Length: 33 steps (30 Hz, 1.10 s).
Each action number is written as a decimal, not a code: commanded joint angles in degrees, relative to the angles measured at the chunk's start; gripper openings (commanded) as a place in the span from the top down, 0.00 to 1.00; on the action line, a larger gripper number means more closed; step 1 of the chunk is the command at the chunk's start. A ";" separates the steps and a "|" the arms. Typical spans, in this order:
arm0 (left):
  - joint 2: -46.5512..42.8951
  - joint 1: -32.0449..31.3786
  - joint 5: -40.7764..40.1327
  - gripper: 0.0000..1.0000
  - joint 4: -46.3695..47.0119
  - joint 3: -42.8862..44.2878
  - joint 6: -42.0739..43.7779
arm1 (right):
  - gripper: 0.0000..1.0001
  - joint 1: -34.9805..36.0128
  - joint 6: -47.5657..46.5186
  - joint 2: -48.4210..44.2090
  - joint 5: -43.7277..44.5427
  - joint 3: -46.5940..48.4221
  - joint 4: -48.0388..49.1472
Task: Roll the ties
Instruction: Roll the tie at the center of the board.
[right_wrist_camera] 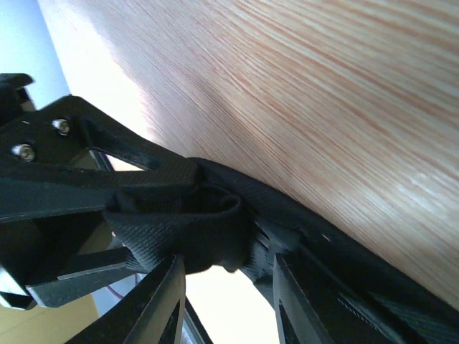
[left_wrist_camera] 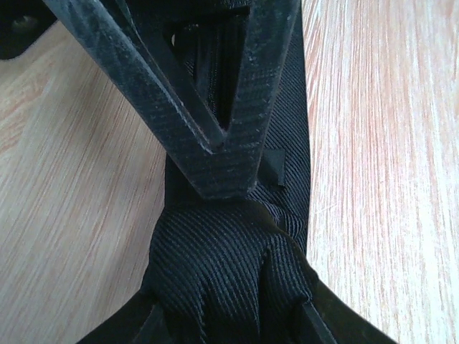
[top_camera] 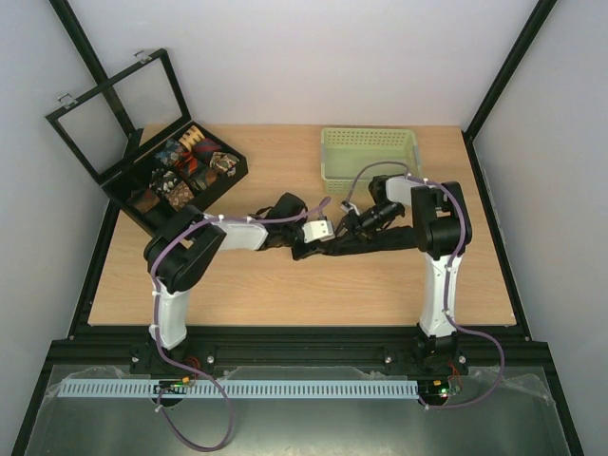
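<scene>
A black tie (top_camera: 385, 237) lies as a long strip across the middle of the table. Its left end is rolled into a small coil (left_wrist_camera: 222, 265), also seen in the right wrist view (right_wrist_camera: 186, 229). My left gripper (top_camera: 328, 245) reaches in from the left; in its wrist view (left_wrist_camera: 229, 315) its fingers are shut on the coil from both sides. My right gripper (top_camera: 342, 232) meets it from the right. In the right wrist view (right_wrist_camera: 226, 265) its fingers stand open at the coil's edge. One right finger (left_wrist_camera: 215, 107) presses on top of the coil. The unrolled strip (right_wrist_camera: 358, 265) trails away over the wood.
A black compartmented box (top_camera: 239, 173) with its framed lid (top_camera: 114, 114) standing open sits at the back left and holds several patterned tie coils (top_camera: 195, 142). A pale green perforated basket (top_camera: 369, 152) stands at the back centre-right.
</scene>
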 commanded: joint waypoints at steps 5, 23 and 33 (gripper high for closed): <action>3.09 -1.37 -13.17 0.77 -28.67 10.99 3.31 | 0.61 -1.09 -1.18 -3.52 1.53 1.12 -6.80; 4.55 -2.35 -15.91 0.76 -34.67 13.21 5.99 | 0.69 5.28 14.74 -2.66 -3.48 -2.50 13.35; 5.08 -2.35 -15.88 0.76 -34.93 13.47 6.01 | 0.63 6.62 9.32 -3.74 0.98 -4.27 10.43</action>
